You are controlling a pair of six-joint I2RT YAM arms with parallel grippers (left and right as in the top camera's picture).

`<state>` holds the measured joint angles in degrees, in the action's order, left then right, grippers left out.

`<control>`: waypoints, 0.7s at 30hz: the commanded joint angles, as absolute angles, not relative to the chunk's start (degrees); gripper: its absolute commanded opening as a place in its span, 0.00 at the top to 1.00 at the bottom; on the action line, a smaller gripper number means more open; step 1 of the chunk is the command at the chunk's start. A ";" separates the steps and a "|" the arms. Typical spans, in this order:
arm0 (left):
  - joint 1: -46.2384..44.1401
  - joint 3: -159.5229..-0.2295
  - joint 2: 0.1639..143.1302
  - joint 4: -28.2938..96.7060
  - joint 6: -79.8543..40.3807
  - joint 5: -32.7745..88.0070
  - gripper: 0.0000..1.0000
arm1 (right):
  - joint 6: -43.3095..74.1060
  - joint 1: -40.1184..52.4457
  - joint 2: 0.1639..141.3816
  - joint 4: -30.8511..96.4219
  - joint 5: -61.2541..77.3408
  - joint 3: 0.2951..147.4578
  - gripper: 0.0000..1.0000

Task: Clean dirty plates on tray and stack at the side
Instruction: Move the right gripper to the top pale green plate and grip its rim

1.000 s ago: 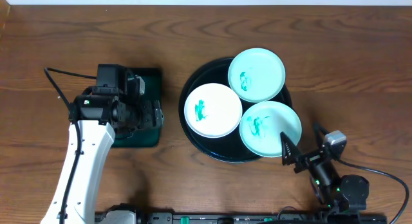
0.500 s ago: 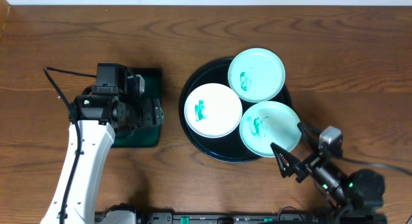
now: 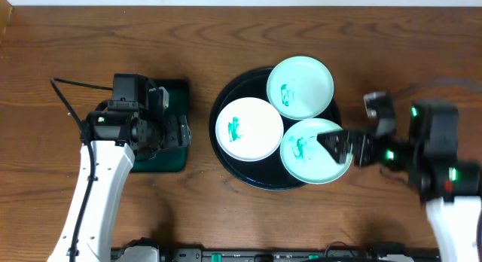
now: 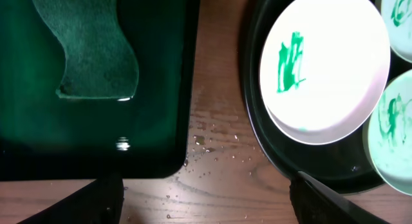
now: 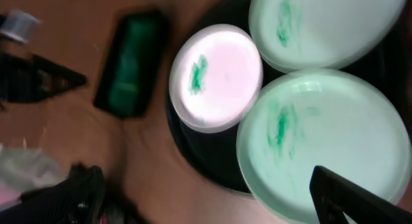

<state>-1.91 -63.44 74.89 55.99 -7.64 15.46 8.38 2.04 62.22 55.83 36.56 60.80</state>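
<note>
While L hand [image 4: 206, 193] & R hand [image 5: 203, 185] gape, wood table [image 4: 219, 69] shows droplets [image 4: 212, 143].

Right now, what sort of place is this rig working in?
Probably a robot test bench staged as a dishwashing station, not a real kitchen: a wooden table, a black tray holding three smeared plates, and a green tray with a sponge.

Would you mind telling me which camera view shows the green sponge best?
The left wrist view: the sponge lies large and sharp in the dark green tray. Overhead, the left arm hides it; the right wrist view shows only a blurred green patch.
</note>
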 commanded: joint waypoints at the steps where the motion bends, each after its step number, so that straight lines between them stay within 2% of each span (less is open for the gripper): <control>1: -1.67 -64.62 74.85 56.07 -7.18 14.92 0.18 | 5.04 4.91 70.37 61.28 29.08 67.70 0.01; 6: -1.67 -64.62 74.85 56.07 -7.16 14.92 0.17 | 5.06 10.70 83.61 70.85 21.02 75.31 0.01; 9: -1.67 -64.62 74.85 56.07 -7.16 14.92 0.18 | 5.08 14.31 89.08 71.59 18.81 76.12 0.01; 15: -1.67 -64.62 74.85 56.10 -7.16 14.92 0.18 | 6.94 19.84 95.68 66.54 17.82 76.12 0.01; 21: -1.67 -64.62 74.85 56.10 -7.16 14.92 0.18 | 7.42 23.00 96.25 56.77 17.82 76.12 0.01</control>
